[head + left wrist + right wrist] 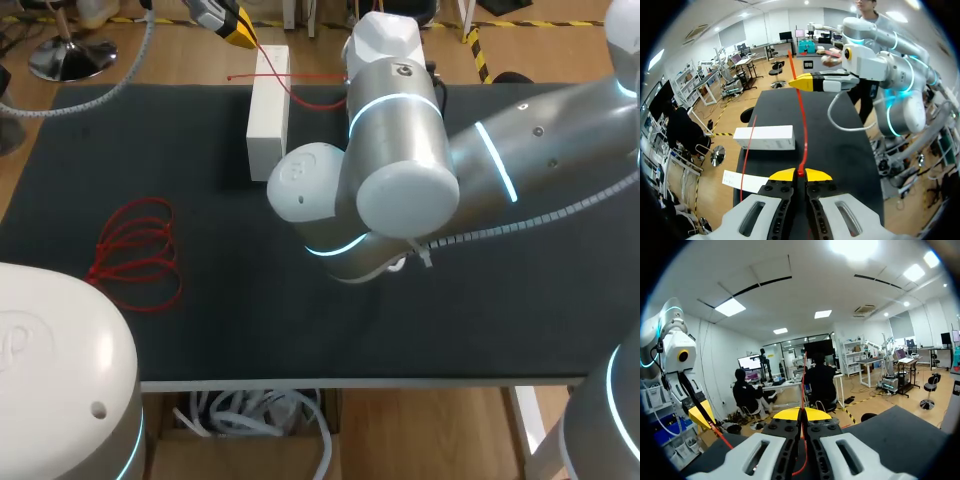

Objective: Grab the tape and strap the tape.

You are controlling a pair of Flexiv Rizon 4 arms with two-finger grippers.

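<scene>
Where the white rectangular box (268, 110) lies flat on the black table (150, 170), close to its far edge, a thin red tape (801, 125) is held up in the air just beside it by both arms. The left gripper (800, 173) has its yellow-tipped fingers pressed together on the strand. Its wrist view shows the box ahead of it and a little to one side, with a second red strand passing in front of the box. From those fingers the tape runs ahead to the yellow tip of the right gripper (802, 412), which hangs above the table beyond the box. The right wrist view shows that gripper's fingers closed too, with the red strand pinched in the seam between them and a slack loop hanging beneath. In the head view the left gripper's yellow tip hangs past the far end of the box, and the tape comes down from it, crosses the top of the box and goes on toward the right arm (400, 150). That arm's silver and white joints sit just beside the box, on the right arm's side, and hide its own gripper there. A loose coil of red tape (135, 250) lies flat on the table well apart from the box, nearer the robot and toward the left arm (60, 370). I cannot tell whether it joins the held strand.
</scene>
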